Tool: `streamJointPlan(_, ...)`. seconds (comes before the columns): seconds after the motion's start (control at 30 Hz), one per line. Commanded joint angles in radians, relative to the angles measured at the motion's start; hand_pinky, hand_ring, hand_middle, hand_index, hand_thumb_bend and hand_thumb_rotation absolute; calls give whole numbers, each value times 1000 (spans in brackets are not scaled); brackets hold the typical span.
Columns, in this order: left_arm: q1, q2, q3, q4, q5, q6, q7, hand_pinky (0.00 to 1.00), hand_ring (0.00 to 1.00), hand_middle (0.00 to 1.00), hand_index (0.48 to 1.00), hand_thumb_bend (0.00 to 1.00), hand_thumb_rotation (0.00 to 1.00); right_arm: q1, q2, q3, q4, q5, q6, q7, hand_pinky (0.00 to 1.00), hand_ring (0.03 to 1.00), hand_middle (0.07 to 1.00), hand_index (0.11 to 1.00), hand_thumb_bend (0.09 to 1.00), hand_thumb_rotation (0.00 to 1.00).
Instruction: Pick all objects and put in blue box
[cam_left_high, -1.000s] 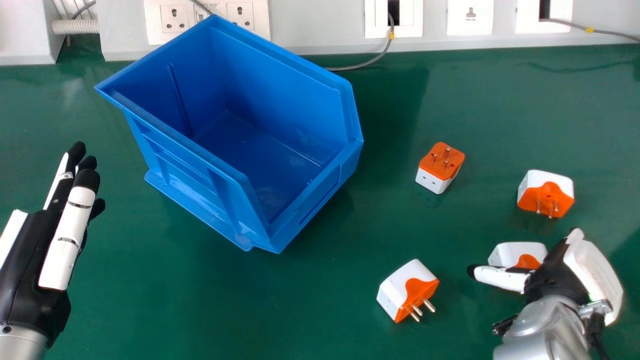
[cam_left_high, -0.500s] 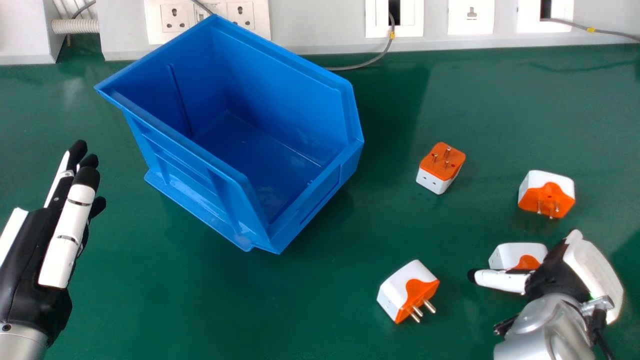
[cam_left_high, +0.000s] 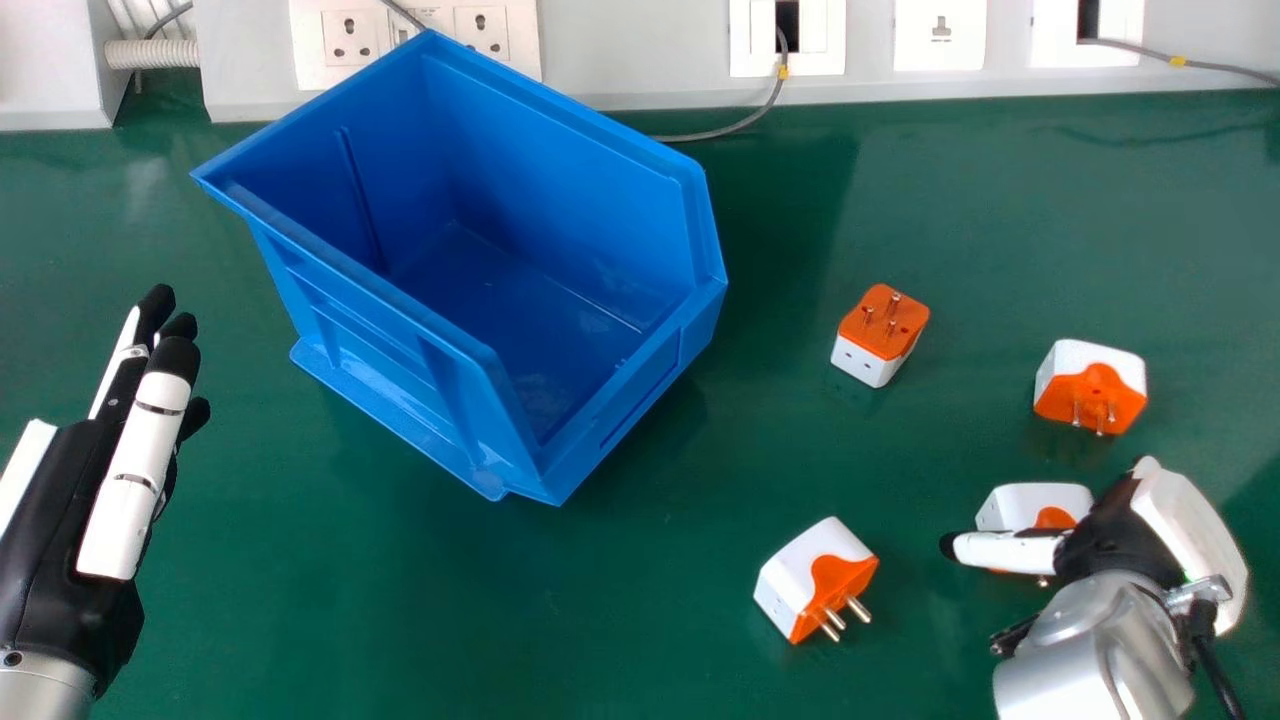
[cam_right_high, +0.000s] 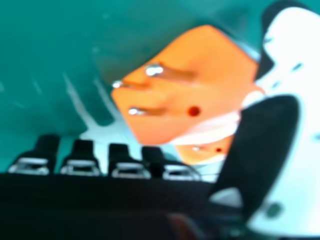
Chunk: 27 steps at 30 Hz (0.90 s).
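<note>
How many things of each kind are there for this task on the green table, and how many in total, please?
Orange-and-white plug adapters: 4 (in the head view, one is partly behind the right hand)
Blue box: 1
Total: 5
</note>
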Motion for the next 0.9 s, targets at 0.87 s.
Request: streamJointPlan(0.87,12,3,6,-60,-2,20,20,975,1000,1000,1000,486,1000,-34,-54,4,130,58,0,32,915,956,939,672,658,161)
